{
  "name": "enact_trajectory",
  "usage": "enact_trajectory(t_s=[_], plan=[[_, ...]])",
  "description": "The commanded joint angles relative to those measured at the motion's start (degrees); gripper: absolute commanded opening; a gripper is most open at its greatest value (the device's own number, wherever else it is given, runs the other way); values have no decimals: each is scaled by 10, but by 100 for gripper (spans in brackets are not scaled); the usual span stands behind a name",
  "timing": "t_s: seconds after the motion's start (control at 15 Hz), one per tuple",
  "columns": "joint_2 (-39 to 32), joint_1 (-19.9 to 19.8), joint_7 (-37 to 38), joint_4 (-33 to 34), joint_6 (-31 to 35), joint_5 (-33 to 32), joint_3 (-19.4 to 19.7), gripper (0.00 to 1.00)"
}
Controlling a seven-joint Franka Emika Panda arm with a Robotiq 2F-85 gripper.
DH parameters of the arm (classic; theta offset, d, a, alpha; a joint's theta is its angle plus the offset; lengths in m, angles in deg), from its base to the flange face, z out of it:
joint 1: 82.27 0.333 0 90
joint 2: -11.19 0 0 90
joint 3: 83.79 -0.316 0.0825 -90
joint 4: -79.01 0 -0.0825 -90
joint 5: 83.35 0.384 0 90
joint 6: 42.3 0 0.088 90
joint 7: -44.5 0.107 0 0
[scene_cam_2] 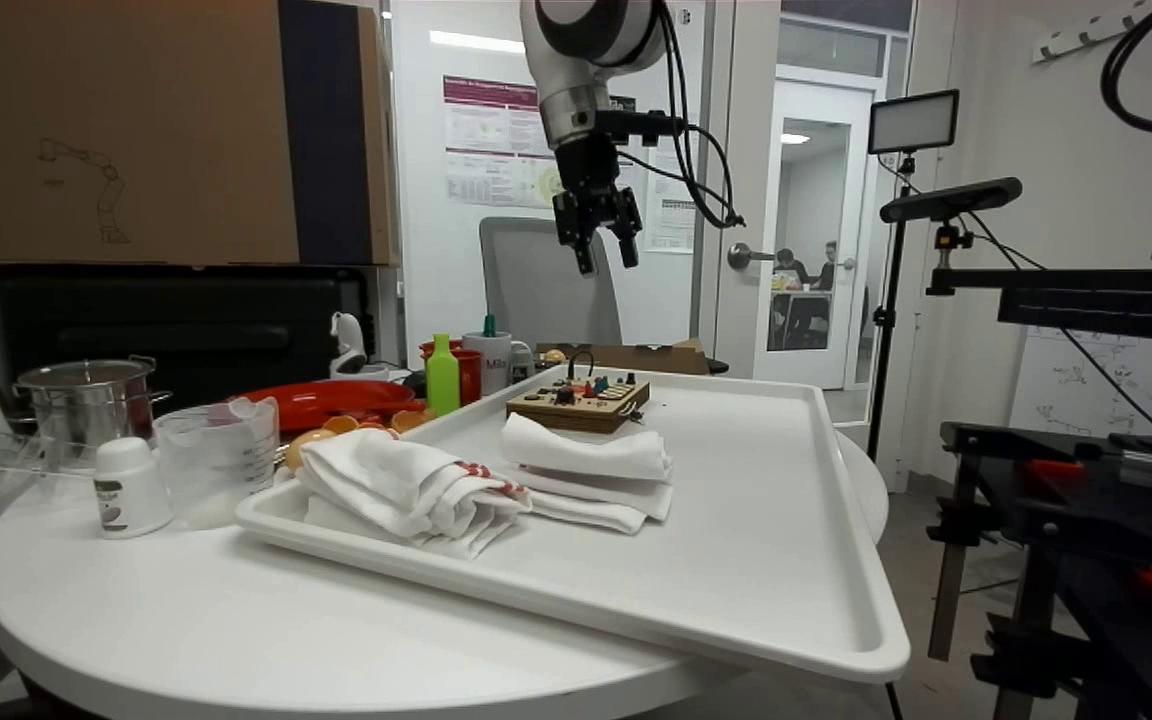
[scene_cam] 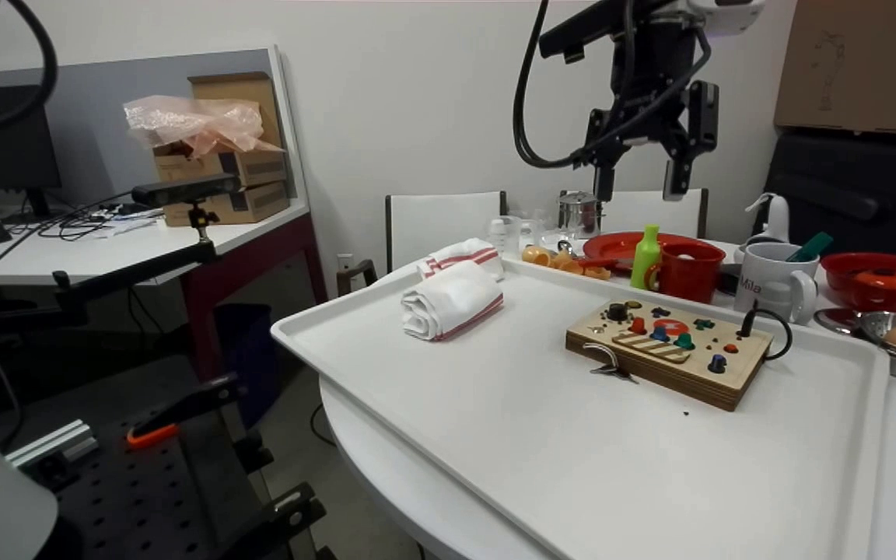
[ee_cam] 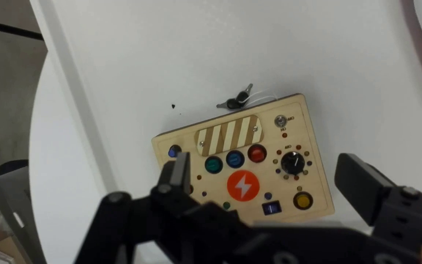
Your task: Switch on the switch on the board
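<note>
Gripper [scene_cam: 641, 185] is noted spread, nothing pinched, with the board [scene_cam: 670, 350] placed well below it at six o'clock in both exterior views, on the tray [scene_cam: 526, 428], long axis angled roughly half past eight to half past two in the wrist view.

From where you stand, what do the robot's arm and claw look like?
The arm is smooth and rounded, white and grey with dark parts. The gripper is black and angular, with two blocky fingers. Black cables loop alongside, and a black bar juts out above the gripper.
</note>
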Motion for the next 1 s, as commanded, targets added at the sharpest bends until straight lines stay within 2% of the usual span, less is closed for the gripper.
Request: enact_trajectory(t_s=[0.0, 0.07, 0.4, 0.67, 0.93], plan=[[-24, -8, -38, 12, -13, 22, 2, 100], [-15, -1, -20, 2, -2, 11, 7, 100], [-22, -3, -26, 3, -3, 12, 7, 100], [-19, 3, -66, -9, 23, 2, -4, 100], [-29, -6, -117, -6, 63, 20, -16, 100]])
